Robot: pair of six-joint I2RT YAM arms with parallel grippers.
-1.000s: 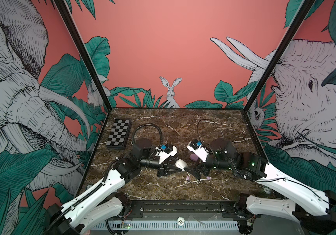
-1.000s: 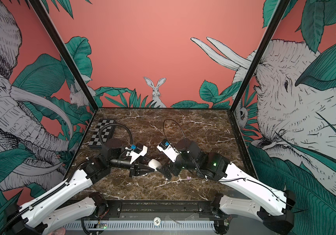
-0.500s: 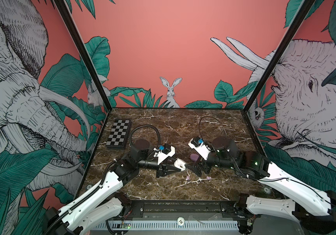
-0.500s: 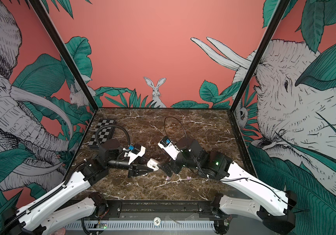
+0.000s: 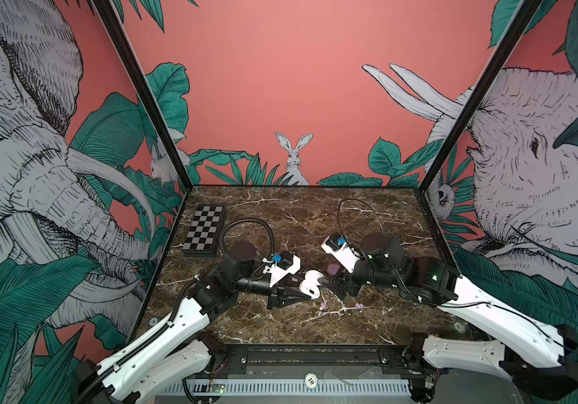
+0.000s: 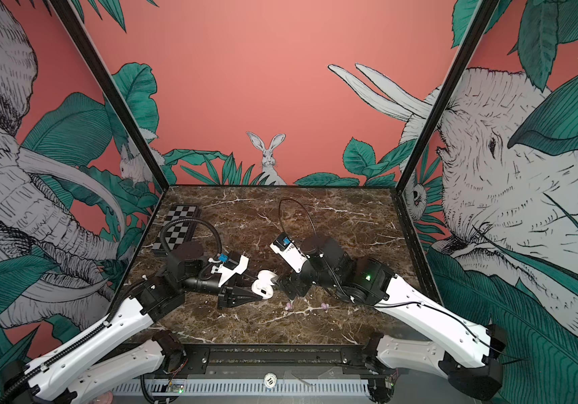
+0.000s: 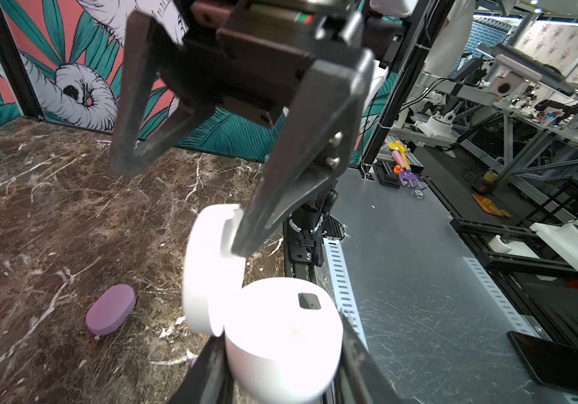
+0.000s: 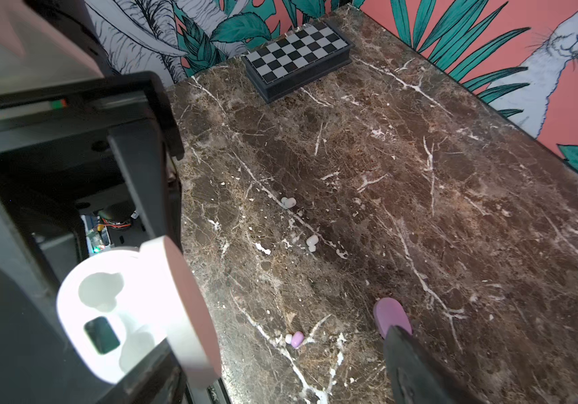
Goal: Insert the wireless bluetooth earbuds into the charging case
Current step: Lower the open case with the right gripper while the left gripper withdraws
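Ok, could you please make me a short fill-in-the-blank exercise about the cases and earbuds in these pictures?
1. The white pebble-shaped plastic charging case is clamped in the gripper of the ___ arm.
2. Its hinged lid stands ___.
3. The lilac oval plastic case lies on the brown marble table with its lid ___.
4. The number of tiny glossy white earbuds lying loose on that table is ___.
Missing words: left, open, closed, two.
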